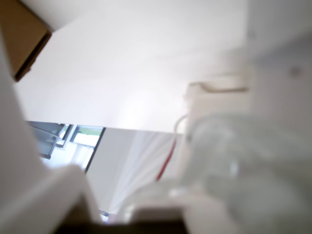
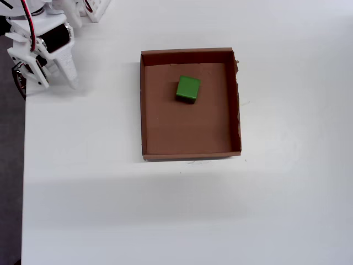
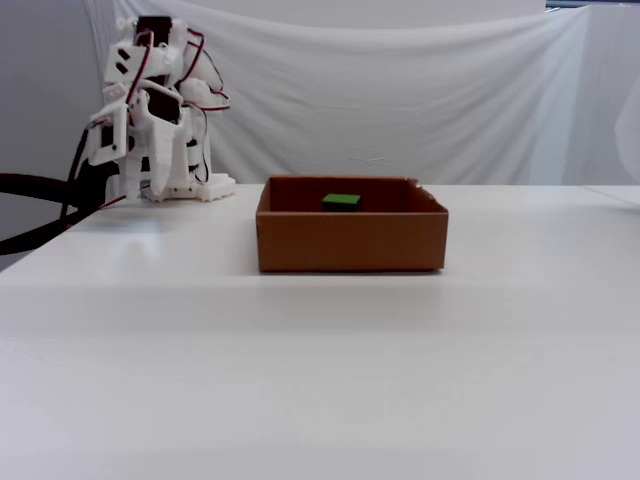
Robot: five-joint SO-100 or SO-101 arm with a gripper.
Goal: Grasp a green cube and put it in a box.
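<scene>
A: How many things are on the table?

B: One box, well apart from the gripper, and one green cube inside it.

A: The gripper?

B: Empty; open or closed, I cannot tell.

We see what looks like a lab or hobby test bench: a bare white tabletop, a white cloth backdrop hung behind it, and a small white 3D-printed robot arm with exposed red wiring.
</scene>
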